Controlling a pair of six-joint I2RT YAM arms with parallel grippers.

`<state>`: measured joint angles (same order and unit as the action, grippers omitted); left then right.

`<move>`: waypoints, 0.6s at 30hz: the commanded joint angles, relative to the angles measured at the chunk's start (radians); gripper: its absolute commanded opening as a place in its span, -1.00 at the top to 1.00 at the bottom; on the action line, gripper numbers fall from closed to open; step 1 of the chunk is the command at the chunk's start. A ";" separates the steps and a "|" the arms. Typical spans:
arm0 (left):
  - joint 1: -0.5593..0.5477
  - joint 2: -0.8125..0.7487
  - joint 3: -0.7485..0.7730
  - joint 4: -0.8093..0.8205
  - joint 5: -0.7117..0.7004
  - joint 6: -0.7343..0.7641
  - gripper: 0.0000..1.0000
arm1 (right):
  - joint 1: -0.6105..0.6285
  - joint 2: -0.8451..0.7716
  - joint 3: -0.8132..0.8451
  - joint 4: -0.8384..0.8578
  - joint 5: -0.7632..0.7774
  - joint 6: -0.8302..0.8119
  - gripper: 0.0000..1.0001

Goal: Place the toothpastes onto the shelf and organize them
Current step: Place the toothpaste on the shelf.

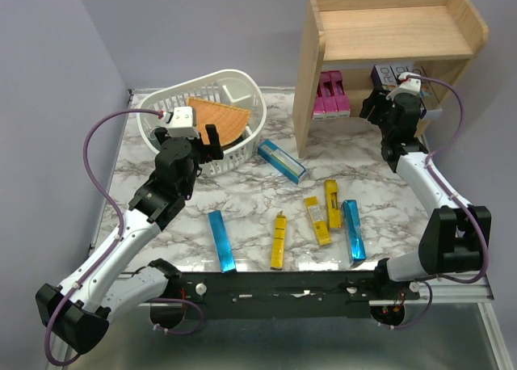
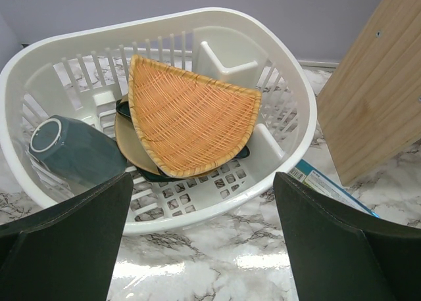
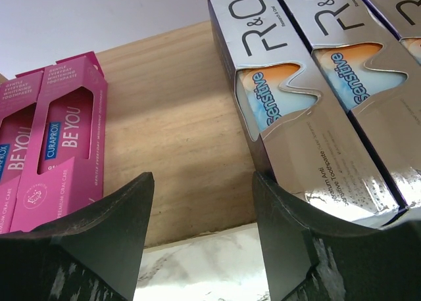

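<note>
The wooden shelf stands at the back right. On its lower tier lie pink toothpastes and purple-silver toothpastes. My right gripper is at that tier's front edge, open and empty, over bare board between the two groups; its right finger sits beside the nearest purple-silver carton. On the table lie blue-silver cartons, three yellow cartons and a teal-blue carton. My left gripper is wide open and empty at the basket's near rim.
A white slotted basket at the back left holds an orange woven wedge, a plate and a teal cup. The shelf's side panel rises right of it. Marble tabletop shows between the cartons.
</note>
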<state>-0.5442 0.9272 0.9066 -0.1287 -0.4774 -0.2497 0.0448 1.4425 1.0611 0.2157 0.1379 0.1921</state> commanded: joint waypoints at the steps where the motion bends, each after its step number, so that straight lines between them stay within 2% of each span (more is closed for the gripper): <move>1: 0.004 0.002 0.003 0.012 0.011 0.015 -0.98 | 0.003 -0.005 0.014 0.024 0.057 0.001 -0.40; 13: 0.006 0.001 0.005 0.011 0.008 0.018 -0.98 | 0.004 -0.043 0.020 -0.006 -0.029 -0.005 -0.51; 18: 0.004 0.002 0.006 0.011 0.013 0.018 -0.98 | 0.004 -0.144 -0.010 -0.064 -0.106 0.036 -0.58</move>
<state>-0.5442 0.9287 0.9066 -0.1287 -0.4774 -0.2455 0.0471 1.4044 1.0611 0.1936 0.1062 0.1944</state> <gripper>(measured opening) 0.991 0.772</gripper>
